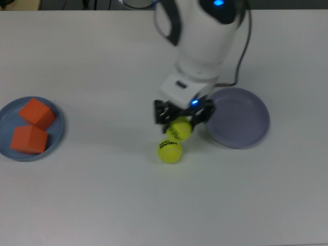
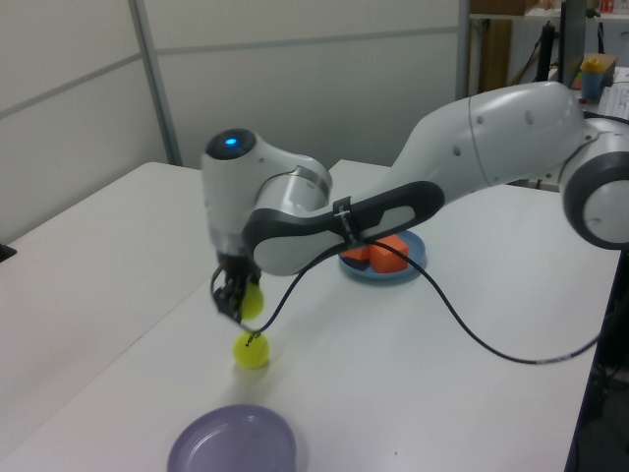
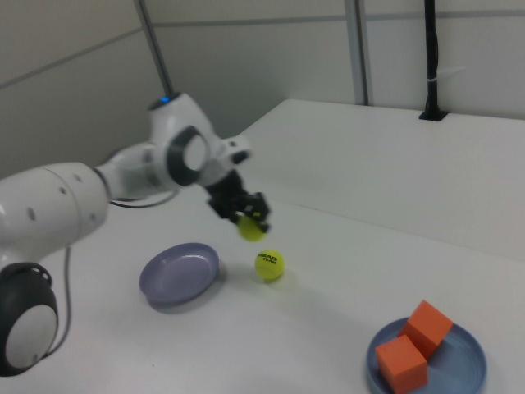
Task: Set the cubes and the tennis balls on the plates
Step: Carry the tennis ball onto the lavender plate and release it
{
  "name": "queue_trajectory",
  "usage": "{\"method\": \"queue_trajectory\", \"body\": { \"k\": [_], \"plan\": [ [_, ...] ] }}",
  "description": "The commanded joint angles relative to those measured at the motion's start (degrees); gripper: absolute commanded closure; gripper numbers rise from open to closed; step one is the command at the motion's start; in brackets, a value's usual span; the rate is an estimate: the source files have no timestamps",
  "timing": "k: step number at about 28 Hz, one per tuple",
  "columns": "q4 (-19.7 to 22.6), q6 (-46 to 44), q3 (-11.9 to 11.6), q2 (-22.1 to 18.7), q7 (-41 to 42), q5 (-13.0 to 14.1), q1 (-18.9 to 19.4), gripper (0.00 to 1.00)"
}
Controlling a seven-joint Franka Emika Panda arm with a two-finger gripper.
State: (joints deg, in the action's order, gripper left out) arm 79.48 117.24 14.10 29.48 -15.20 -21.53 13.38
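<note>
We see the gripper (image 1: pixel 183 119) clamped on one tennis ball (image 1: pixel 179 129), lifted off the table (image 1: pixel 102 195), just beside the lavender plate (image 1: pixel 241 120) rim. 2nd tennis ball (image 1: pixel 169 151) rests on the table near that plate w/ open room around. Both orange cubes (image 1: pixel 32 126) sit on the light blue plate (image 1: pixel 56 134), well apart from it.

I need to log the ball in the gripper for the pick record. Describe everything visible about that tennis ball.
The held tennis ball is fuzzy yellow-green with black printed lettering on top, round and undented as far as can be seen. It sits clamped between the two dark fingers of the gripper, lifted clear of the white table, as the left view and right view show. In the top view it hangs just above the other tennis ball and beside the lavender plate. Only the fingers touch it.
</note>
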Motion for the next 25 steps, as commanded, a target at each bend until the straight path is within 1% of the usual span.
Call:
{"method": "queue_trajectory", "body": {
  "k": [1, 4, 5, 6, 7, 8, 9, 10, 15, 20, 23, 25],
  "plan": [
    [3.22, -4.82, 2.86, -1.01, -5.19, -0.17, 3.58, 1.00],
    [4.36, -5.88, 2.95, -0.66, -6.51, -0.17, 6.03, 1.00],
    [5.41, -5.88, 2.95, -0.48, -8.16, -0.26, 7.78, 0.96],
    [5.85, -5.80, 2.95, -0.30, -9.05, -0.35, 8.24, 0.91],
    [6.21, -5.79, 2.95, -0.04, -9.58, -0.35, 8.59, 0.83],
    [6.47, -5.79, 2.95, 0.13, -10.02, -0.35, 8.85, 0.72],
    [6.65, -5.88, 2.95, 0.22, -10.20, -0.35, 9.29, 0.55],
    [6.74, -5.80, 2.95, 0.40, -10.81, -0.35, 10.25, 0.01],
    [5.95, -5.79, 2.95, 0.31, -14.94, -0.79, 11.14, 0.00],
    [2.35, -5.79, 2.69, -0.30, -15.48, -0.61, 10.97, 0.00],
    [1.55, -5.09, 1.64, -0.57, -15.04, -0.88, 9.83, 0.00],
    [1.03, -4.48, 0.06, -0.48, -14.51, -1.23, 8.42, 0.00]
  ]
}}
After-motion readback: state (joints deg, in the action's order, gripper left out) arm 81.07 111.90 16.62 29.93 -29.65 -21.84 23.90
